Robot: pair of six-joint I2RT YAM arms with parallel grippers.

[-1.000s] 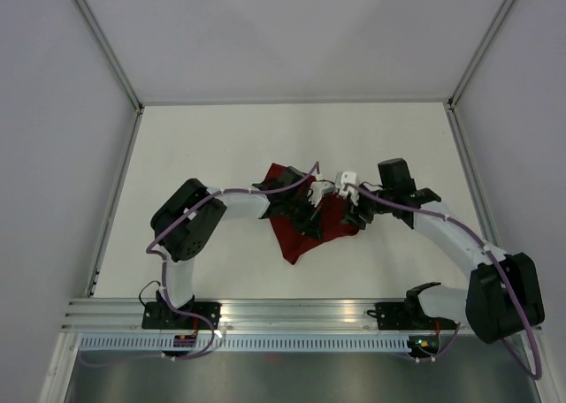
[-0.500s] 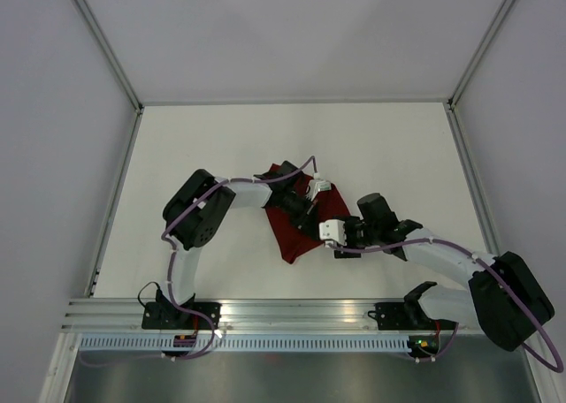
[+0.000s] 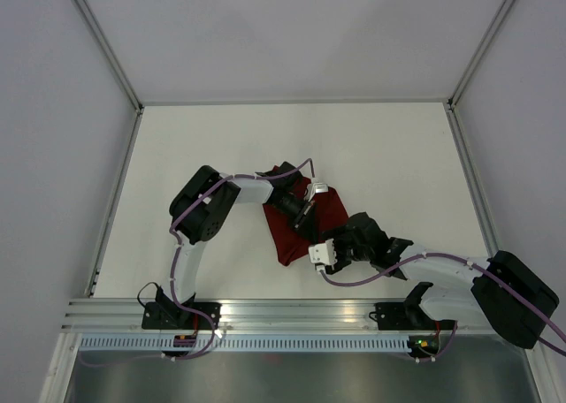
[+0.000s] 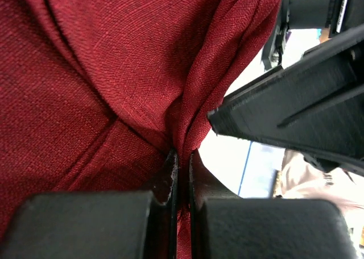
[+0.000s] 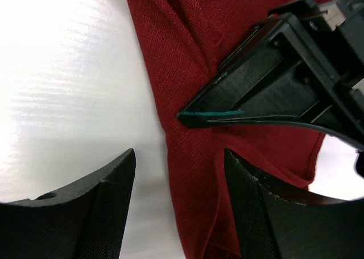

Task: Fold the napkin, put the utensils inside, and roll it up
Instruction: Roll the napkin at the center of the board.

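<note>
Your left gripper (image 4: pixel 182 162) is clenched on a bunched fold of the napkin (image 4: pixel 85 71), which lies crumpled on the bench (image 3: pixel 398 147). Your right gripper (image 5: pixel 179 168), spread and empty, hovers over its edge. Close there carelessly and you may catch several layers, skewing the fold.

Overhead view: bright, even, diffuse light; the table (image 3: pixel 221 147) shows only faint soft shadows just beside the napkin (image 3: pixel 287 239). Right wrist view: table left of the napkin is washed out to white glare. Left wrist view: napkin weave sharp, background right of the napkin overexposed and blurred.
</note>
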